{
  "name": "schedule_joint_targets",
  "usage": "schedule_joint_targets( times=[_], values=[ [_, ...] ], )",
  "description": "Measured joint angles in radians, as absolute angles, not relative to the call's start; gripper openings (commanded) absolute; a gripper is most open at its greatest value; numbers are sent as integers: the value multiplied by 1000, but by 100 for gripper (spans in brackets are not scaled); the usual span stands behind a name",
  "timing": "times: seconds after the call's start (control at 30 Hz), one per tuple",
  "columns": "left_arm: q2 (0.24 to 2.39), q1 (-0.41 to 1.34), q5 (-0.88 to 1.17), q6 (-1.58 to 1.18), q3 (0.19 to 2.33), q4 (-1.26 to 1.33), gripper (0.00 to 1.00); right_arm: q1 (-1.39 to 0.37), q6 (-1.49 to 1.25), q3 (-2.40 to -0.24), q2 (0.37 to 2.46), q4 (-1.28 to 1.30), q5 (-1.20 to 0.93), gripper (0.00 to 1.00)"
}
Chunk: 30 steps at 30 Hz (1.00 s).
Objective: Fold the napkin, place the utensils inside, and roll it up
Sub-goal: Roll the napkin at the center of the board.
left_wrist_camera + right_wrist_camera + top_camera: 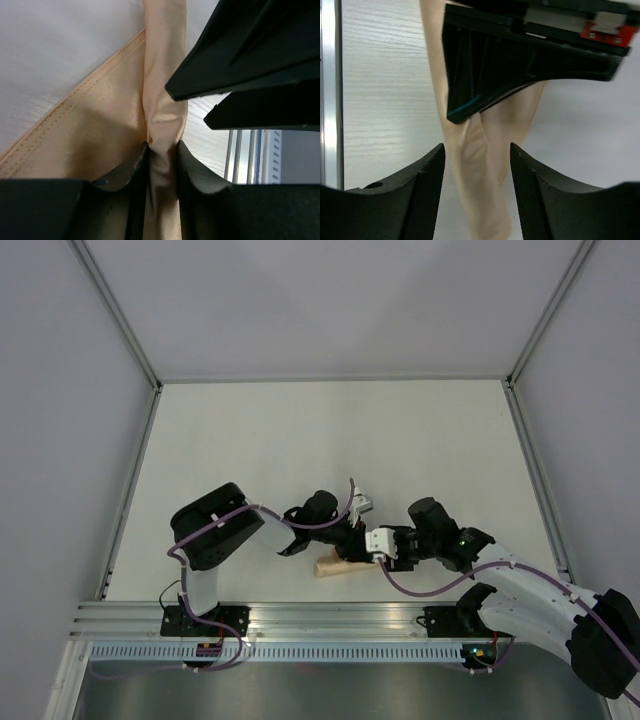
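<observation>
Napkin [335, 567] at lower centre is clamped in my left gripper [162, 149] as anchor; right gripper [477, 156] straddles it, parted.

The top view looks steeply down from high behind the arm bases, far from the bunched light orange-tan cloth napkin [332, 567]. Both wrist views sit right against that napkin, facing it from opposite ends. All three views share it.
</observation>
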<state>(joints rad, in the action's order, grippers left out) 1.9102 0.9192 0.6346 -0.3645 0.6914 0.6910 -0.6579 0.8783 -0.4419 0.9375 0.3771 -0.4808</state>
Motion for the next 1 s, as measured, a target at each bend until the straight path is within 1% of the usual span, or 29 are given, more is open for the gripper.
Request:
schedule_joint_targets(
  times=[0.27, 0.5, 0.6, 0.63, 0.67, 0.7, 0.73, 0.77, 0.8, 0.83, 0.87, 0.9, 0.93, 0.97, 1.0],
  values=[
    [1922, 902, 673, -381, 711, 660, 2, -758, 884, -358, 929, 291, -398, 58],
    [1930, 893, 696, -386, 731, 635, 2, -820, 884, -301, 940, 202, -329, 53],
    [1933, 889, 706, -389, 740, 624, 2, -834, 885, -285, 947, 173, -307, 47],
    [1935, 888, 710, -391, 743, 619, 2, -838, 887, -283, 952, 162, -302, 40],
    [1935, 886, 713, -393, 745, 614, 3, -842, 890, -282, 957, 153, -293, 36],
    [1935, 886, 714, -394, 747, 609, 5, -842, 891, -282, 966, 139, -286, 33],
    [1935, 884, 715, -396, 748, 606, 7, -843, 894, -281, 973, 128, -281, 26],
    [1934, 883, 715, -397, 749, 603, 13, -845, 897, -281, 979, 121, -277, 22],
    [1933, 880, 716, -397, 749, 599, 16, -847, 899, -282, 984, 113, -273, 19],
    [1929, 877, 715, -397, 748, 593, 22, -849, 900, -282, 988, 108, -272, 14],
    [1922, 875, 712, -397, 746, 583, 30, -849, 904, -284, 999, 104, -272, 10],
    [1917, 873, 709, -397, 745, 579, 34, -850, 905, -288, 1006, 102, -272, 10],
    [1907, 872, 701, -397, 741, 567, 37, -851, 909, -295, 1017, 102, -274, 6],
    [1896, 871, 691, -396, 738, 554, 42, -852, 912, -303, 1028, 101, -276, 5],
    [1880, 870, 681, -396, 733, 539, 45, -852, 915, -311, 1038, 101, -277, 4]
  ],
)
